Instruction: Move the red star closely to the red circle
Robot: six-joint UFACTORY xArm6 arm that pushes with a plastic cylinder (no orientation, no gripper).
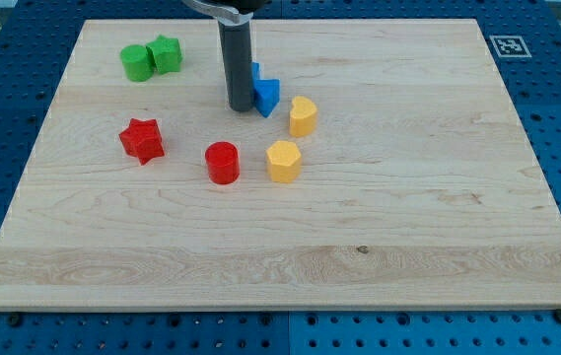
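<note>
The red star (142,139) lies on the wooden board at the view's left of centre. The red circle (222,162) stands to the star's right and slightly lower, with a gap of about a block's width between them. My tip (239,106) is at the end of the dark rod, above the red circle toward the view's top and up and to the right of the star. It touches or nearly touches the blue blocks (264,94) on its right and partly hides one of them.
Two green blocks (151,58) sit together at the view's top left. A yellow block (303,115) lies right of the blue ones, and a yellow hexagon-like block (283,161) lies right of the red circle. The wooden board (290,256) ends in blue pegboard.
</note>
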